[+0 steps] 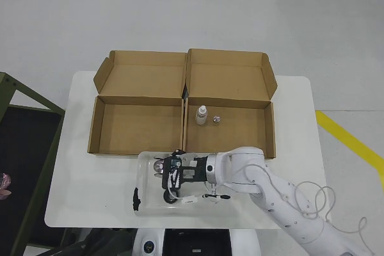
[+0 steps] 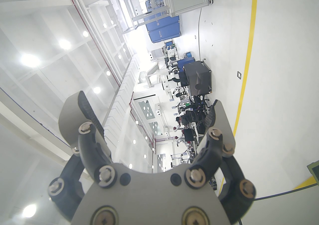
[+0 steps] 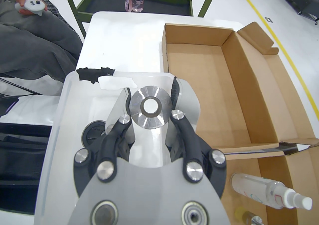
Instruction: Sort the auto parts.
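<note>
Boxes (image 1: 137,128), two; gripped metal disc (image 3: 150,107), one.

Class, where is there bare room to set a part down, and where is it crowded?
Bare: the left brown cardboard box; the right brown cardboard box past the white spray bottle and small metal cylinder. Crowded: the clear plastic tray, holding parts and the right tool.

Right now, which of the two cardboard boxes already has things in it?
The box on the robot's right: a white spray bottle and a small metal part sit on its floor. The left box holds neither.
</note>
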